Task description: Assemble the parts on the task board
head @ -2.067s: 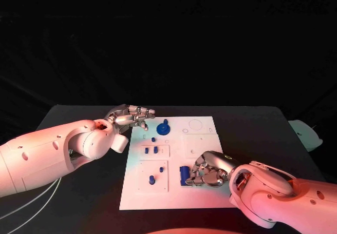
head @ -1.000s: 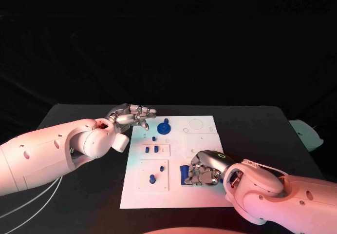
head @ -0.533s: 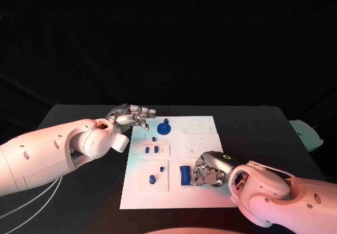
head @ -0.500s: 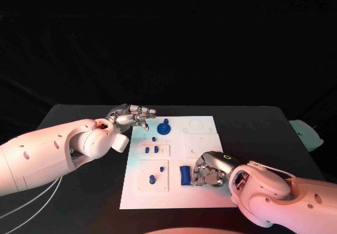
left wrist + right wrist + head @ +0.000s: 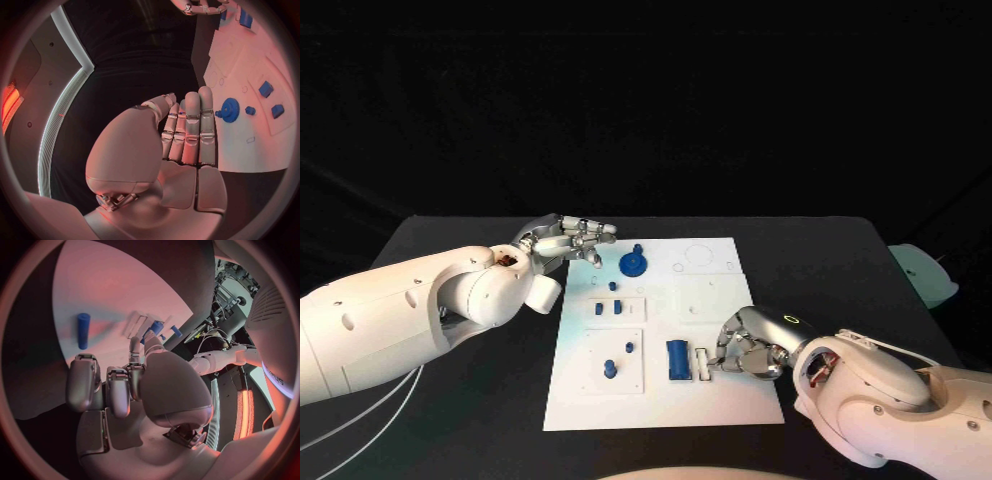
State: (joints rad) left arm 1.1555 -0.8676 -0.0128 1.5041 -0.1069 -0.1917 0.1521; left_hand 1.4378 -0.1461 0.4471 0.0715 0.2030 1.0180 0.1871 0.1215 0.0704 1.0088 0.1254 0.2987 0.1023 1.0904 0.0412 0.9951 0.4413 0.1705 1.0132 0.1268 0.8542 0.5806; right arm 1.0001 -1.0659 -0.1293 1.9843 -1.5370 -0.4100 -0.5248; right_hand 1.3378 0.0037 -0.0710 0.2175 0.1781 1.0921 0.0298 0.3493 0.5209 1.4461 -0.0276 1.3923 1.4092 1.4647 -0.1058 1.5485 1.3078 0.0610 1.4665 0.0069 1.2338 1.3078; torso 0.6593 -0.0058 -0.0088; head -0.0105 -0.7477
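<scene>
Task board (image 5: 718, 400) holds blue parts (image 5: 678, 359), gear (image 5: 633, 264).

you have the board (image 5: 718, 400) lying in the middle of the desk (image 5: 459, 420). your left hand (image 5: 570, 239) sits at the board's far left corner, with the gear (image 5: 633, 264) just to its right on the board. nearer you from the gear, two small pegs (image 5: 606, 308) stand side by side, and nearer still two more pieces (image 5: 620, 358) sit in the left half. the cylinder (image 5: 678, 359) lies on the board's near middle, with your right hand (image 5: 750, 352) just to its right, its fingers (image 5: 708, 362) close beside it.
</scene>
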